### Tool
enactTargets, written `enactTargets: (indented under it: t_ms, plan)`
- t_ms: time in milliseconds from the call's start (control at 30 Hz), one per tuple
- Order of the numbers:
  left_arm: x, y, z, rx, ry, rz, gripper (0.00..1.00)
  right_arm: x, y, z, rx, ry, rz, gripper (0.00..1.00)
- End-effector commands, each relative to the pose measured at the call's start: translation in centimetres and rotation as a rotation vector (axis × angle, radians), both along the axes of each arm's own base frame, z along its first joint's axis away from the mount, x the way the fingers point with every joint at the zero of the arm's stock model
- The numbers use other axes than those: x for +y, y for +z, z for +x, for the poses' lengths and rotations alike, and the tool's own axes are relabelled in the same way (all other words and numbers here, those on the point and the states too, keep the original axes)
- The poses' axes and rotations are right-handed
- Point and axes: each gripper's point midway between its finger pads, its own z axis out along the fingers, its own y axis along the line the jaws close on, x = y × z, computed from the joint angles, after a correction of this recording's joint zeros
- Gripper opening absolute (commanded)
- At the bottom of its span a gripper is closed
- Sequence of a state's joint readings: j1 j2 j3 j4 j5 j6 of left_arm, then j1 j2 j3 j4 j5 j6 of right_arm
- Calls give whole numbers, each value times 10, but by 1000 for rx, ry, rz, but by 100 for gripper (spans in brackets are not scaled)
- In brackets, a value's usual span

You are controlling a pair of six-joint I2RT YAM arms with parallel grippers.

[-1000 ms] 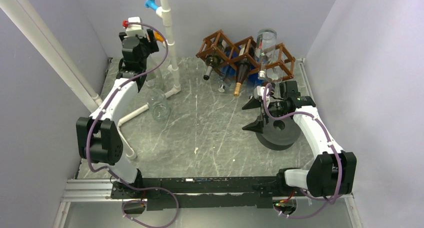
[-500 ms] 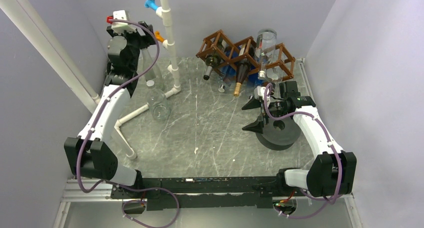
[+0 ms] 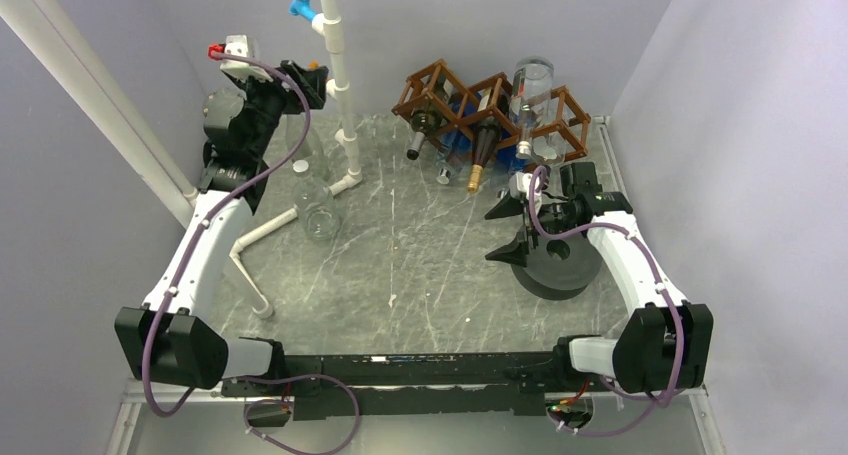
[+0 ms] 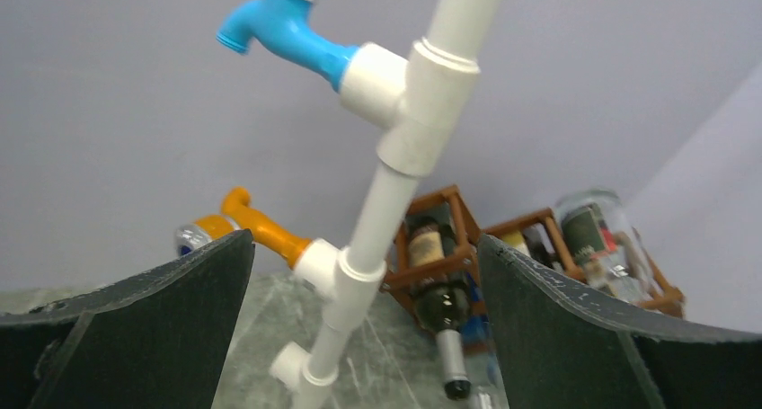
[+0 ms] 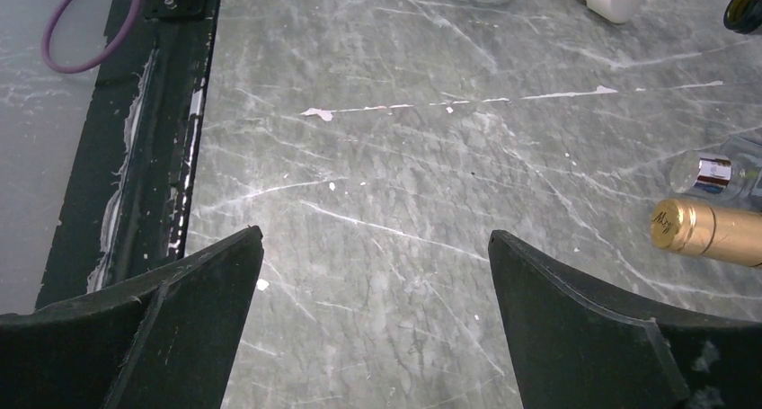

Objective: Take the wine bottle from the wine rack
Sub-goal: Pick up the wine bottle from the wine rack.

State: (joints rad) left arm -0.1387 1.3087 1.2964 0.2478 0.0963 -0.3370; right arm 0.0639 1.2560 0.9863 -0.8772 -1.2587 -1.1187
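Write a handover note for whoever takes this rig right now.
Left gripper: open, empty, raised far left by the white pipe.
Right gripper: open, empty, low over the table in front of the wine rack.
Rack: far right; dark bottle and gold-capped bottle lie in it, necks toward the arms.
Done: nothing held. A clear bottle stands by the pipe; its origin is unclear.
Left: pull a bottle out; the right arm looks nearer.
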Motion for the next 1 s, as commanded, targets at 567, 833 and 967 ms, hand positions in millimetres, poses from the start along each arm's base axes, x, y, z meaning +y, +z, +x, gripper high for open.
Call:
enactTargets:
  t_ms: [567, 833, 967]
  plan:
    - [-82, -37, -71, 183, -443, -23, 100, -8, 25, -2, -61, -14, 66, 100]
    - [-108, -78, -98, 364, -569, -46, 100, -25, 41, 4, -74, -86, 86, 100]
    - [-114, -94, -113, 386, -603, -44, 99, -37, 53, 7, -88, -140, 87, 100]
